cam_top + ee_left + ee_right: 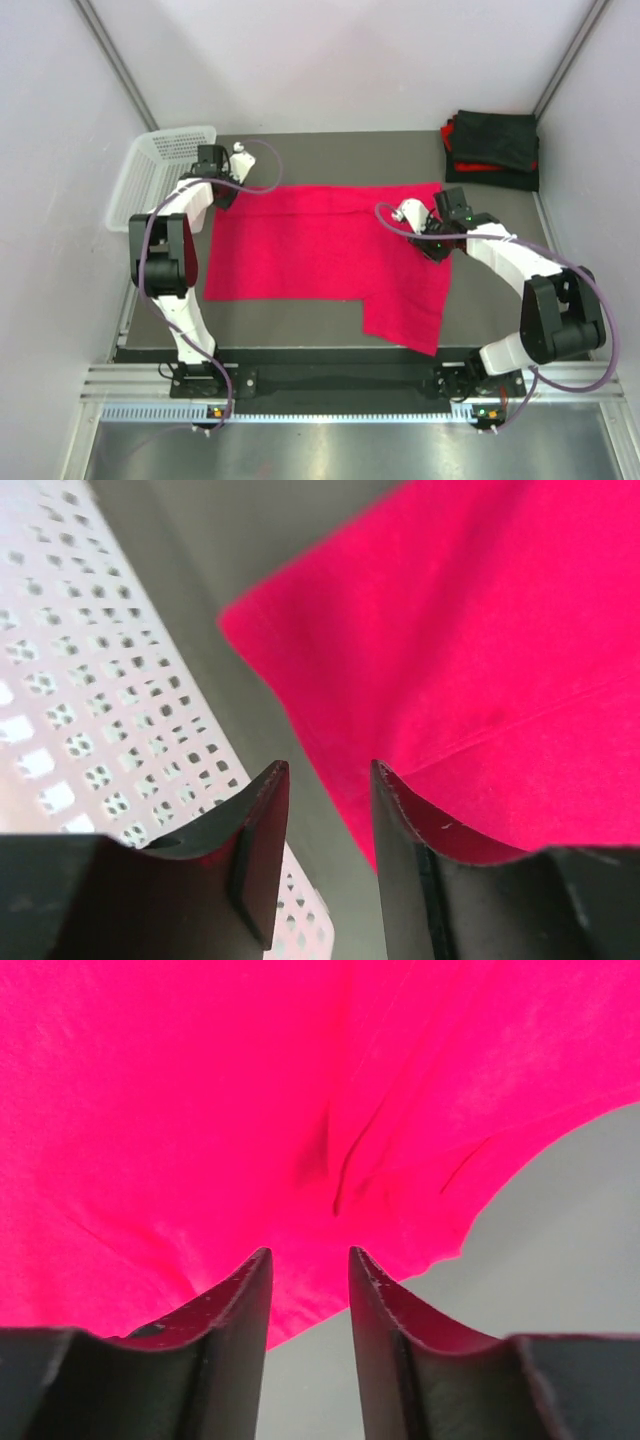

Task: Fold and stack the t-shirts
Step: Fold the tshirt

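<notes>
A crimson red t-shirt [330, 250] lies spread flat across the middle of the dark table, partly folded, with one flap hanging toward the front right. My left gripper [224, 190] is open at the shirt's far left corner; in the left wrist view the red cloth [470, 660] lies just ahead of my gripper [328, 772], with the cloth's edge between the fingers. My right gripper [436, 243] is open at the shirt's right edge; the right wrist view shows the red cloth's edge [300, 1110] just ahead of my gripper [310, 1256]. A stack of folded black and red shirts [492, 148] sits at the far right.
A white plastic mesh basket [160, 170] stands at the far left, right beside my left gripper, and fills the left of the left wrist view [90, 700]. Grey walls close in the table on three sides.
</notes>
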